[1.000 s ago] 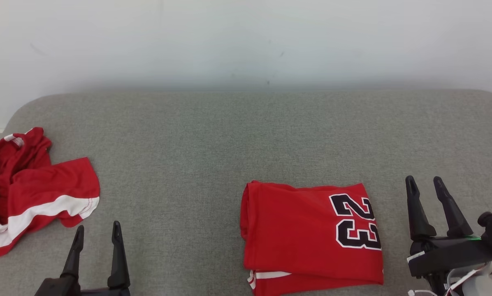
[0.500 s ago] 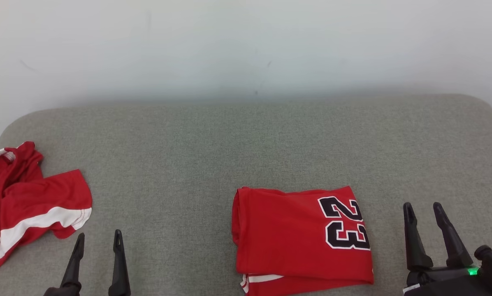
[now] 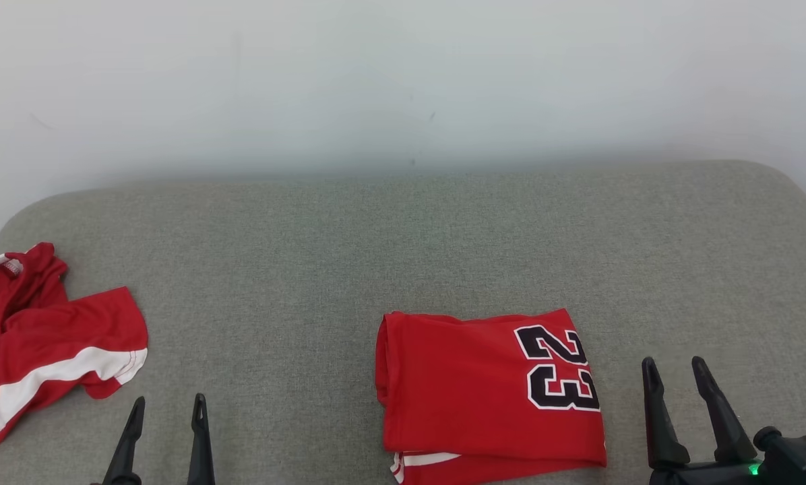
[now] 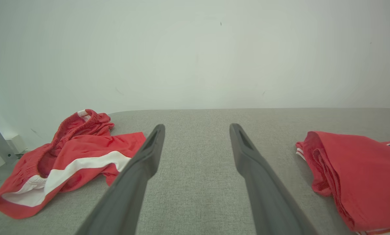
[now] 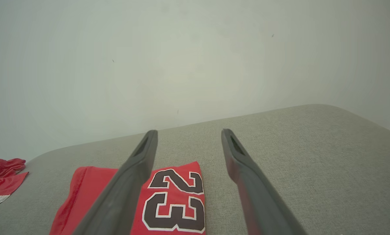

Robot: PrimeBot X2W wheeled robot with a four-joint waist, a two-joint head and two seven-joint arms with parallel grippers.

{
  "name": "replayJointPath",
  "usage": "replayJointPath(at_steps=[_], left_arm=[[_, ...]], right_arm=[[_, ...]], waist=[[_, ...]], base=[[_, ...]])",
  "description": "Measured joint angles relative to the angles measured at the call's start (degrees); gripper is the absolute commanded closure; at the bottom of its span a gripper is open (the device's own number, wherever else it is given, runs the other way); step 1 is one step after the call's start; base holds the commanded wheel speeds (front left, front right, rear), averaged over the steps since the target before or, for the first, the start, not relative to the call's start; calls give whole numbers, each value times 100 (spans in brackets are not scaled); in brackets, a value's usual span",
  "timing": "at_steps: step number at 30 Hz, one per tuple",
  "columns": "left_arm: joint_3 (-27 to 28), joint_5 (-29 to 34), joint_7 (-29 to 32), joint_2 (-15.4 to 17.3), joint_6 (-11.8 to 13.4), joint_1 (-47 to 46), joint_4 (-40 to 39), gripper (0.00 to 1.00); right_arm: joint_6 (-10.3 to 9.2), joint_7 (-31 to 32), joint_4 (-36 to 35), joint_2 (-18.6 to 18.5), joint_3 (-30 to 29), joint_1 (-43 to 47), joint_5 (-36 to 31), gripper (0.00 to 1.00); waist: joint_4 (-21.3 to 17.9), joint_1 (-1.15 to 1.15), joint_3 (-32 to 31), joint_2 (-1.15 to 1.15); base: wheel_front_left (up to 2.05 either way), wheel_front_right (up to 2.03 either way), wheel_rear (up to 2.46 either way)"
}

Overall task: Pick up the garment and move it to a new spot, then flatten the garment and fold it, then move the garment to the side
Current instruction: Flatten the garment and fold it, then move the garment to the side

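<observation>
Red folded fabric jersey numbered 23 (image 3: 490, 397) looks finished; crumpled red-and-white shorts (image 3: 46, 343), well left of it, seemingly await folding. Beside it, left gripper (image 3: 170, 397) and right gripper (image 3: 672, 361) hang with jaws released, empty.

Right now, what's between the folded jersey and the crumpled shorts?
Bare grey surface, plus the open left claw near the front, touching neither garment. The head view shows it.
</observation>
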Motion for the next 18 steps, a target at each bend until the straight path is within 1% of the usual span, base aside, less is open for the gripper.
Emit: replayJointPath(at_steps=[6,18], left_arm=[[-47,49,0,47,-11,19,86,0],[-129,168,0,82,37,43,157,0]], right_arm=[[0,54,299,-9,97,-8,-120,0],[0,75,516,2,114,-85,-194,0]], waist=[[43,1,-4,0],[82,1,7,0]], base=[[0,0,0],[0,0,0]])
